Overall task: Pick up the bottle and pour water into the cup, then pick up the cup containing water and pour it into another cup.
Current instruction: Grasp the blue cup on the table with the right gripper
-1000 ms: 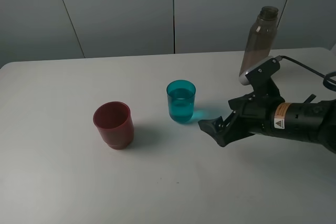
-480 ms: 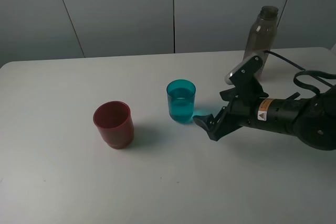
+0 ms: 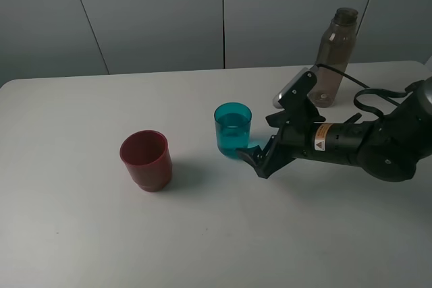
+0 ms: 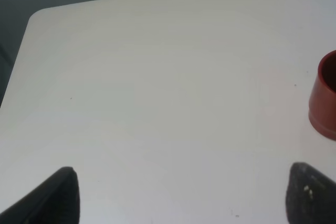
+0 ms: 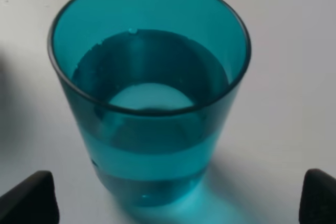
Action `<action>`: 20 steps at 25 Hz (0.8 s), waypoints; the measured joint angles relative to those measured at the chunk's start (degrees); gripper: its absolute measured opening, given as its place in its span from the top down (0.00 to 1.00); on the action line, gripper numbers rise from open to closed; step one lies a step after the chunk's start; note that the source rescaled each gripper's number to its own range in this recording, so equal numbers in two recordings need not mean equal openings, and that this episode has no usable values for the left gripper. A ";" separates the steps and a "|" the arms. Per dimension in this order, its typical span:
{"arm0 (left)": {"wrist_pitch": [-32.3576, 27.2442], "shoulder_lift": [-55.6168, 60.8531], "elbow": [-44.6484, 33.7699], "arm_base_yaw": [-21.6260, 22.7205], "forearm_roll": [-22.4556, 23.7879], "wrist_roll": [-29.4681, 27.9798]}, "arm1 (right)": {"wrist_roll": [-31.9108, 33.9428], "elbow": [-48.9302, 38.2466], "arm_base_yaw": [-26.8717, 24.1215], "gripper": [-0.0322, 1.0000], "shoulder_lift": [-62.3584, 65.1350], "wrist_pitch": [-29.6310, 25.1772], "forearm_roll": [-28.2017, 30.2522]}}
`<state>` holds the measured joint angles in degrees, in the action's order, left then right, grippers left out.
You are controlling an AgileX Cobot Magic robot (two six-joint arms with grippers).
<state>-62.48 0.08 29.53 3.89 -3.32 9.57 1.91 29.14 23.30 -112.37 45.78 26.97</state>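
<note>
The teal cup [image 3: 233, 131] stands upright on the counter [image 3: 202, 241] with water [image 5: 149, 98] in it to about half its height, directly ahead of the right claw [image 3: 251, 162] and just beyond its fingertips. It is centred on the gap but not yet between the fingers. That claw is spread wide, low over the counter, touching nothing. The bottle [image 3: 332, 59] stands upright behind the claw, well apart and near the counter's far edge, which suggests the first pour is done. The step in hand looks like the reach for the filled cup. The red cup [image 3: 145, 160] waits on the far side of the teal one from the right claw, apart from it and upright; nothing shows inside it. The left claw [image 4: 181, 198] is also spread and holds nothing, hanging over bare counter with the red cup near it but outside its fingers. The next move probably calls for a short, level advance until the fingers straddle the teal wall, then a gentle close around mid-height — the plastic looks thin and could flex. A steady lift follows, with no tilt until the rim is over the red cup.
</note>
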 joint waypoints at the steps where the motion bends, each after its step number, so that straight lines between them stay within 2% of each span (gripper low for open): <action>1: 0.00 0.00 0.00 0.00 0.00 0.00 | 0.42 0.00 0.00 0.01 0.00 0.29 0.66; 5: 0.00 0.00 0.00 0.00 0.00 0.00 | 1.41 0.00 0.00 0.01 0.00 1.19 1.21; 11: 0.00 0.00 0.00 0.00 0.00 -0.12 | 2.04 0.00 0.00 0.01 -0.22 5.54 1.55; 20: 0.00 0.00 0.00 0.00 0.00 -0.12 | 4.74 2.75 0.60 0.01 -2.39 6.18 0.96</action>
<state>-62.48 0.08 29.53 3.89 -3.32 9.45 6.66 31.89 23.89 -114.76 51.96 27.93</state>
